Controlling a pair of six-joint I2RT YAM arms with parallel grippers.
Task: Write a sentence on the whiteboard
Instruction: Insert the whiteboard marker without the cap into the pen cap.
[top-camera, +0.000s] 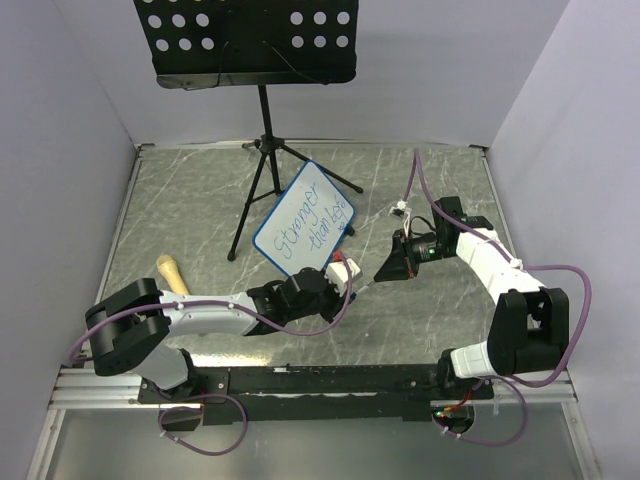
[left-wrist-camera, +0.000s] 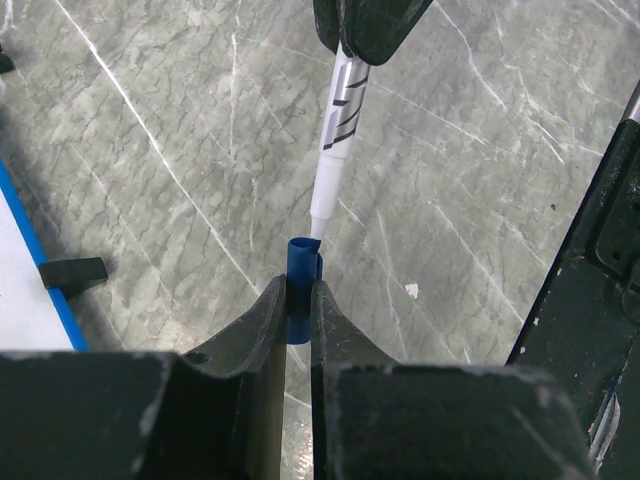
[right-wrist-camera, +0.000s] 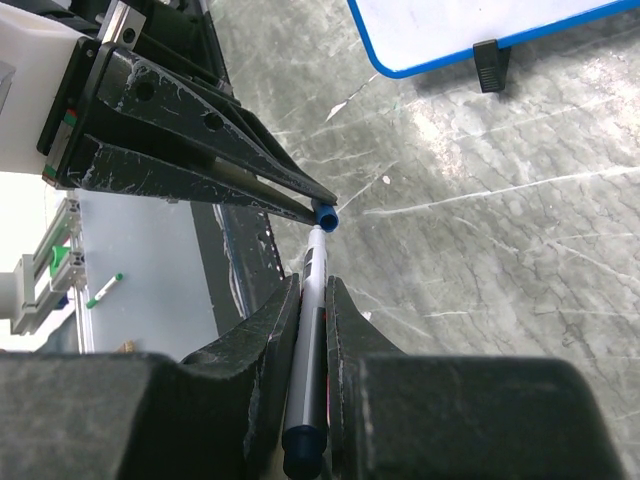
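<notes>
While the left gripper (left-wrist-camera: 300, 290) pinches a short blue plastic marker cap (left-wrist-camera: 302, 262) between its fingertips, the jaws stand nearly pressed together, with only the width of the cap between them. The open mouth of the cap faces the right gripper (right-wrist-camera: 313, 285).

The right gripper has its jaws closed on a slim white marker pen (right-wrist-camera: 312, 335) with black printing on the barrel. The pen lies lengthwise between the fingers, and its dark blue rear end shows at the near edge of the right wrist view. The white nib end of the pen meets the mouth of the cap; whether the nib is seated inside cannot be told.

Both grippers meet low over a grey marbled tabletop (top-camera: 200, 190), right of centre.

A small rectangular whiteboard (top-camera: 330, 192) with a blue rounded-corner frame and black feet rests on the tabletop near its middle, turned diagonally, just beyond the left gripper. A sentence (top-camera: 308, 222) in thin blue handwriting runs across it in two slanted lines, reading "Stronger than before".

A black perforated music-stand tray (top-camera: 250, 40) on a black tripod (top-camera: 262, 165) stands behind the whiteboard.
</notes>
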